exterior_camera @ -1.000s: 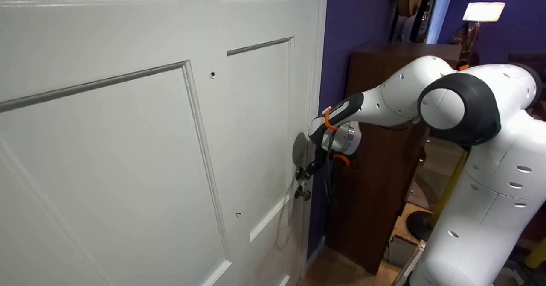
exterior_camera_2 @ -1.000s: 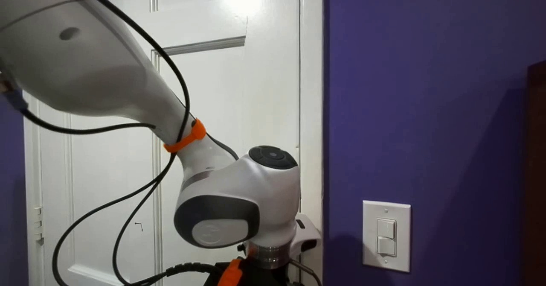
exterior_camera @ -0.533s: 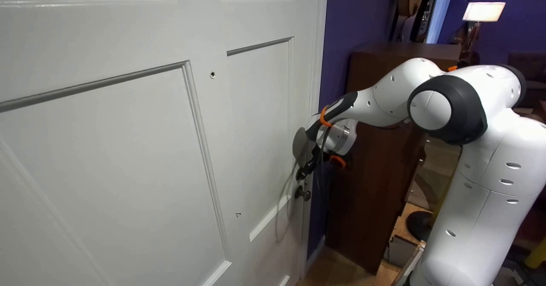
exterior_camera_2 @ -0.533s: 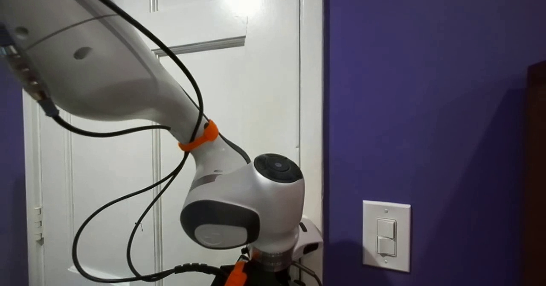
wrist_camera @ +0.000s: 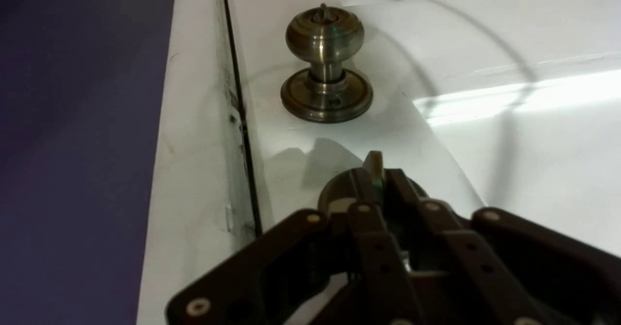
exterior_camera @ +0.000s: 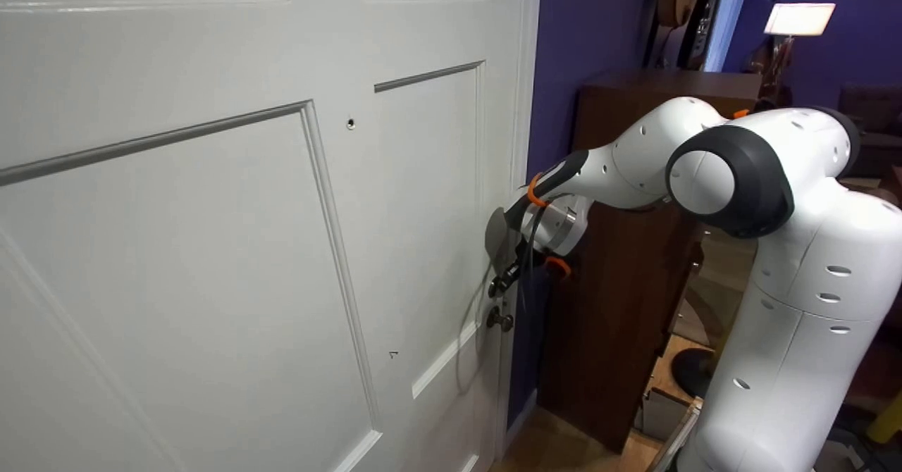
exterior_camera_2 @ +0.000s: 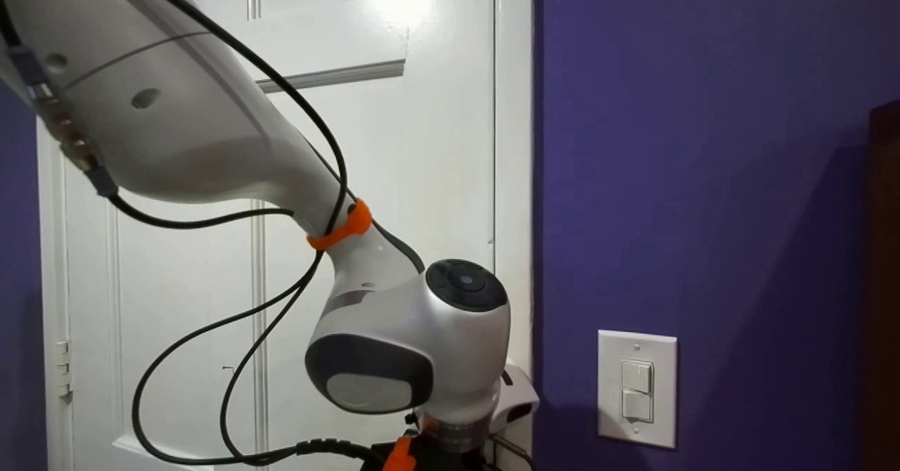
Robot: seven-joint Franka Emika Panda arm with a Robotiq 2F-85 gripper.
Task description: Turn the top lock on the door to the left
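The white panelled door (exterior_camera: 423, 211) fills much of an exterior view and stands behind the arm in an exterior view (exterior_camera_2: 450, 147). Its top lock has a dark round base (wrist_camera: 335, 189) and a flat thumb-turn (wrist_camera: 375, 164) that sticks up between my fingertips in the wrist view. My gripper (wrist_camera: 379, 184) is shut on that thumb-turn, one finger on each side, and covers most of the lock. In an exterior view the gripper (exterior_camera: 502, 282) reaches down to the lock at the door's edge. The fingers are out of sight below the arm in an exterior view.
A brass door knob (wrist_camera: 325, 48) with its own small turn sits close to the lock. The door frame (wrist_camera: 194, 145) and purple wall (wrist_camera: 82, 145) run alongside. A brown cabinet (exterior_camera: 620, 303) stands near the arm, and a light switch (exterior_camera_2: 637, 390) is on the wall. Cables (exterior_camera_2: 232, 386) hang loosely.
The arm has moved toward the door, leftward in an exterior view and rightward and slightly down in an exterior view. The gripper has come onto the top lock and closed on it.
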